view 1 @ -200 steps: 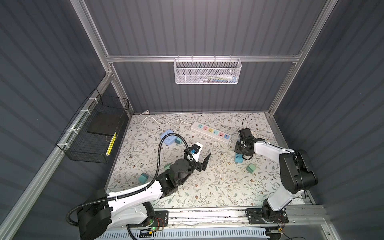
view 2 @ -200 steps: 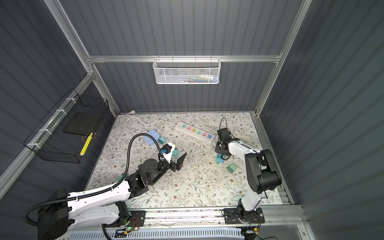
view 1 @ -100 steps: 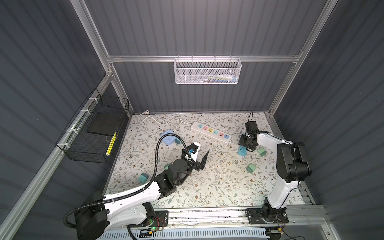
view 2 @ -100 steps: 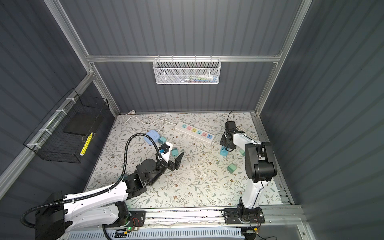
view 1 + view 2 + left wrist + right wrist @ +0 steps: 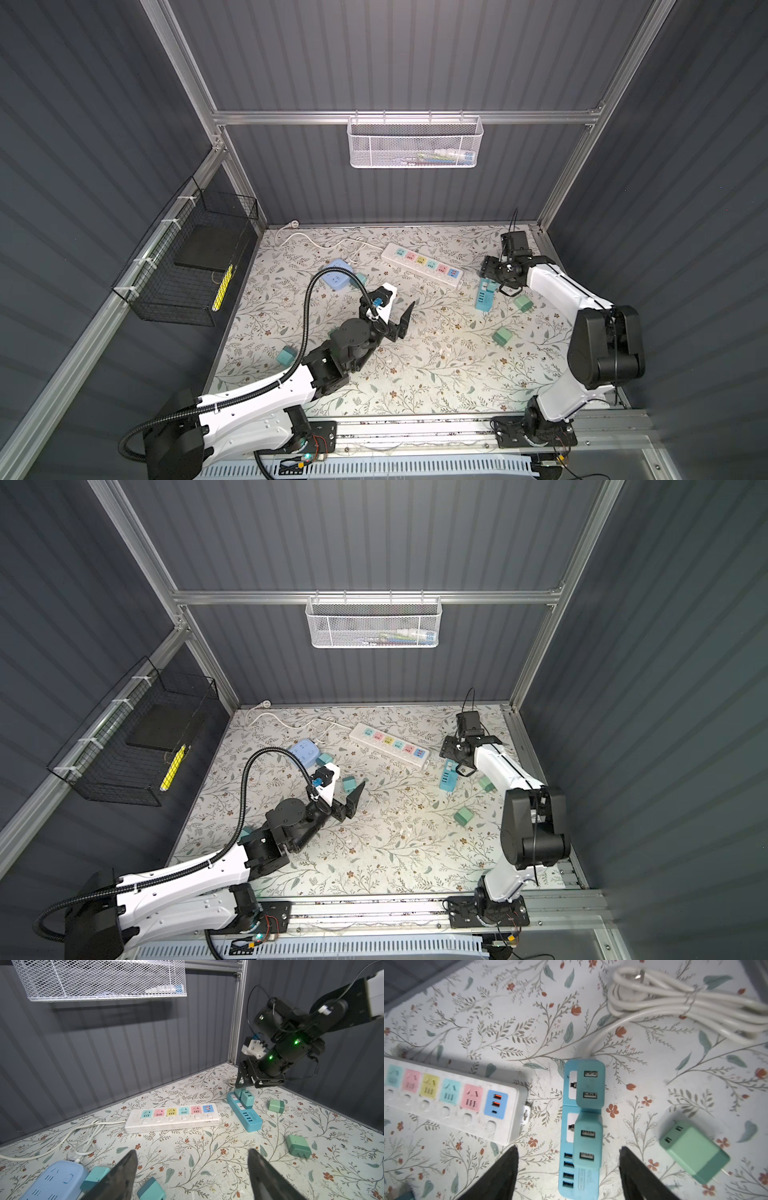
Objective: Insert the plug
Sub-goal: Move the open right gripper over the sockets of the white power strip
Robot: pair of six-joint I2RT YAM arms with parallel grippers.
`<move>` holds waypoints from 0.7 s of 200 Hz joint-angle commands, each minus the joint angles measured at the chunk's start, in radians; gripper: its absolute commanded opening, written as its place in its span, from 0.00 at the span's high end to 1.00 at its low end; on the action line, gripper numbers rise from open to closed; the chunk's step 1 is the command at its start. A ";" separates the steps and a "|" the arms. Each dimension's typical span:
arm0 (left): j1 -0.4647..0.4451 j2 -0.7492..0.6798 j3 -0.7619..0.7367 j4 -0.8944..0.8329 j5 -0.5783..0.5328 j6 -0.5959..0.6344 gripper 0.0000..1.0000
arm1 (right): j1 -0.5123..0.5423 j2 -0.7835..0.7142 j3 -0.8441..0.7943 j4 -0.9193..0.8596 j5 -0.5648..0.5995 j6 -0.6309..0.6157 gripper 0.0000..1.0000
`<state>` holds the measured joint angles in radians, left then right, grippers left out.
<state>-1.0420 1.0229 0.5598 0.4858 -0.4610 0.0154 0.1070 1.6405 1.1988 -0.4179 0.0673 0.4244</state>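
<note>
A teal plug (image 5: 588, 1142) sits, apparently fully seated, in the blue strip (image 5: 569, 1178) beside a second plug (image 5: 590, 1084), just below the right gripper (image 5: 568, 1147), its jaws spread wide and empty, while the left gripper (image 5: 192, 1150) hovers well apart, jaws likewise wide and empty.

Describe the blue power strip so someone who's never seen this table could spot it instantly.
Start at the long white power strip with pastel sockets near the back of the floral table. Just past its USB end lies a shorter blue power strip. Unlike its neighbours, it has two teal chargers plugged into it.
</note>
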 commanded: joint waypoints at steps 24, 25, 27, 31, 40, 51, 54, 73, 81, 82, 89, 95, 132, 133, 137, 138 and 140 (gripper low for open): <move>-0.001 -0.014 0.017 -0.020 -0.009 0.006 0.17 | -0.016 0.024 0.020 -0.046 -0.021 -0.031 0.29; -0.001 -0.014 0.018 -0.020 -0.010 0.006 0.17 | -0.016 0.024 0.022 -0.045 -0.025 -0.033 0.29; -0.002 -0.012 0.017 -0.022 -0.010 0.005 0.17 | -0.014 0.025 0.024 -0.042 -0.036 -0.038 0.29; -0.001 -0.012 0.018 -0.023 -0.013 0.005 0.17 | -0.007 0.025 0.025 -0.034 -0.060 -0.050 0.29; -0.001 -0.008 0.018 -0.023 -0.018 0.002 0.17 | 0.017 0.029 0.033 -0.016 -0.087 -0.079 0.28; -0.002 -0.003 0.019 -0.023 -0.023 -0.005 0.16 | 0.054 0.046 0.067 -0.020 -0.108 -0.123 0.24; -0.001 -0.002 0.020 -0.023 -0.024 -0.005 0.16 | 0.063 0.055 0.077 -0.023 -0.109 -0.132 0.23; -0.001 0.005 0.024 -0.026 -0.037 -0.014 0.15 | 0.107 0.132 0.172 -0.066 -0.123 -0.155 0.17; -0.002 0.009 0.028 -0.032 -0.047 -0.017 0.15 | 0.115 0.168 0.204 -0.071 -0.149 -0.151 0.15; -0.002 0.010 0.029 -0.033 -0.049 -0.017 0.15 | 0.115 0.174 0.211 -0.073 -0.152 -0.150 0.15; -0.002 0.012 0.032 -0.038 -0.061 -0.022 0.14 | 0.115 0.209 0.245 -0.082 -0.174 -0.144 0.13; -0.001 0.014 0.037 -0.049 -0.073 -0.029 0.13 | 0.116 0.236 0.270 -0.085 -0.193 -0.141 0.11; 0.000 0.010 0.036 -0.090 -0.125 -0.064 0.10 | 0.116 0.404 0.446 -0.127 -0.246 -0.127 0.04; -0.001 0.009 0.036 -0.091 -0.127 -0.064 0.10 | 0.116 0.409 0.449 -0.127 -0.247 -0.126 0.04; -0.001 0.004 0.035 -0.095 -0.131 -0.068 0.10 | 0.115 0.426 0.468 -0.126 -0.251 -0.122 0.03; -0.001 0.004 0.034 -0.096 -0.132 -0.069 0.10 | 0.114 0.430 0.472 -0.126 -0.253 -0.122 0.03; 0.000 0.002 0.032 -0.099 -0.134 -0.071 0.10 | 0.114 0.438 0.482 -0.127 -0.256 -0.121 0.03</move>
<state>-1.0420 1.0370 0.5671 0.4217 -0.5385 -0.0177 0.2276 1.9961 1.5906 -0.4950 -0.1387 0.3023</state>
